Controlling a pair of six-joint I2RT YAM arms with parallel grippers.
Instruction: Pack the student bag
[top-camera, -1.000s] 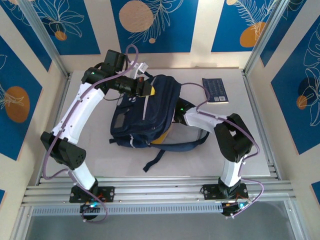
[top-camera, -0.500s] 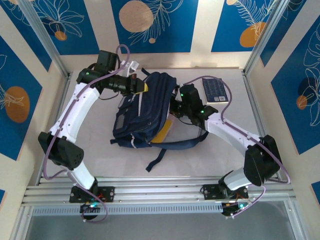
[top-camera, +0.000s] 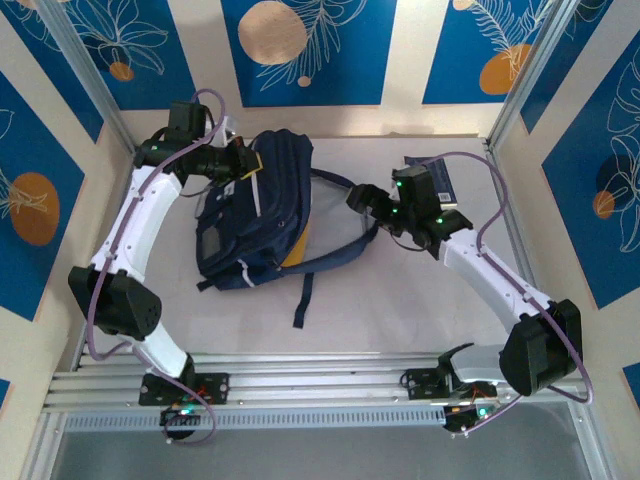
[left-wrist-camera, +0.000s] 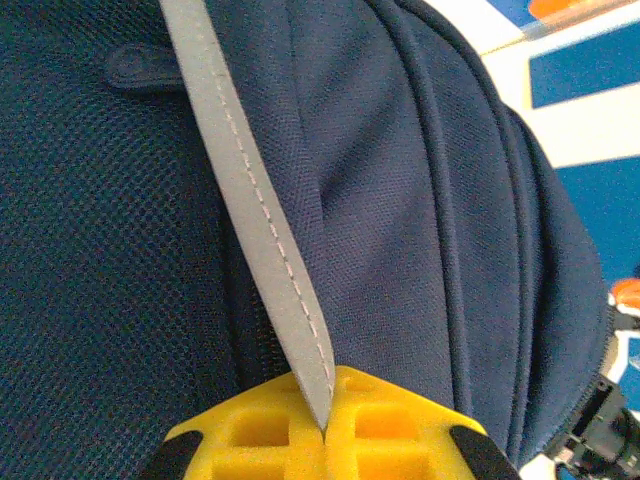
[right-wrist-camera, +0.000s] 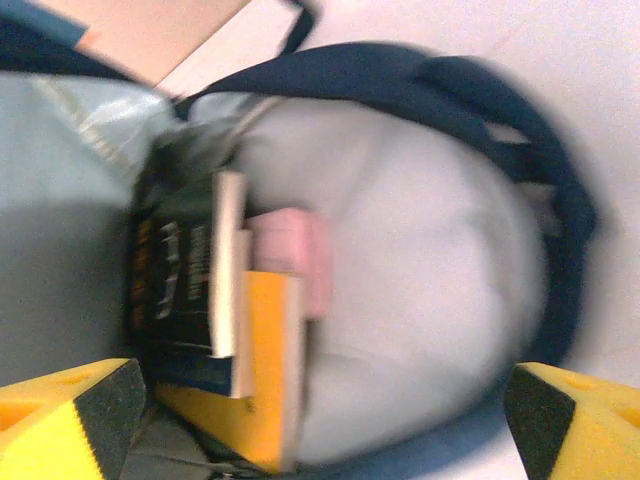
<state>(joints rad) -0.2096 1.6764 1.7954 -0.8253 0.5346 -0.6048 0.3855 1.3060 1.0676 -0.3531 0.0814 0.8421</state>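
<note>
The left gripper (left-wrist-camera: 325, 425) is clamping the student bag's (top-camera: 255, 215) grey stripe (left-wrist-camera: 260, 200), the right gripper (right-wrist-camera: 325, 400) is gaping empty; books (right-wrist-camera: 235, 330) are sitting inside, one blue book (top-camera: 440, 172) is waiting outside.

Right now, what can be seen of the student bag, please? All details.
The student bag is navy woven fabric with a grey stripe. It lies on the white table, its dark straps loose beside it. Its mouth is open, with pale lining and books inside. The left tool pinches the stripe.
</note>
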